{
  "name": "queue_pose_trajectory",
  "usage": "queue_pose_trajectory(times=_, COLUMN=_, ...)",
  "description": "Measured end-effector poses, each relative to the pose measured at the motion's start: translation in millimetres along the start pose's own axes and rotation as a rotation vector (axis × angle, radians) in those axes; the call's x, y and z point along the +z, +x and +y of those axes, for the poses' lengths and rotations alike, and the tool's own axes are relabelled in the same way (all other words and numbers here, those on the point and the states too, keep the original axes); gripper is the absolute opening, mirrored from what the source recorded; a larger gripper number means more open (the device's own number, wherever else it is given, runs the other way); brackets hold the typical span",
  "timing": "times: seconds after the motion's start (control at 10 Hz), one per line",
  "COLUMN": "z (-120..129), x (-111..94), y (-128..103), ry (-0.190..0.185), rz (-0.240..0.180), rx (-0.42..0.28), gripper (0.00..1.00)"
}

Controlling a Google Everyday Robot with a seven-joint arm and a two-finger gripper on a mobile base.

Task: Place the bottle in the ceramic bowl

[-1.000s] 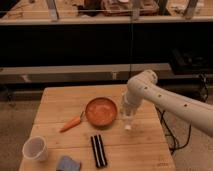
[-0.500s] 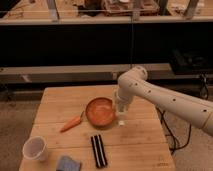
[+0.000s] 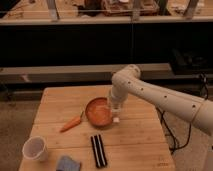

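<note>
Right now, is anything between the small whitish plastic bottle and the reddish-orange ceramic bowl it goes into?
Nothing visible does. The gripper sits over the right rim of the round reddish-orange ceramic bowl, with the small whitish plastic bottle just under it at that rim. The orange carrot lies on the bowl's other side.

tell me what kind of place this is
Likely a robot test lab: a plain wooden table, loose cables on the floor, a long bench behind. The gripper hangs at the edge of the ceramic bowl.

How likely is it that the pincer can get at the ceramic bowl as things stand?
Likely yes: the pincer hangs at the ceramic bowl's right rim with nothing between them; the carrot lies off to its left.
</note>
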Motion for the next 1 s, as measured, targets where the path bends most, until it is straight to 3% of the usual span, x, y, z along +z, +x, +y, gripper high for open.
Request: queue_pose_trajectory(times=1.0, z=-20.1, x=15.4, y=24.2, ry=0.025, rz=0.016, rx=-0.019, gripper=0.04)
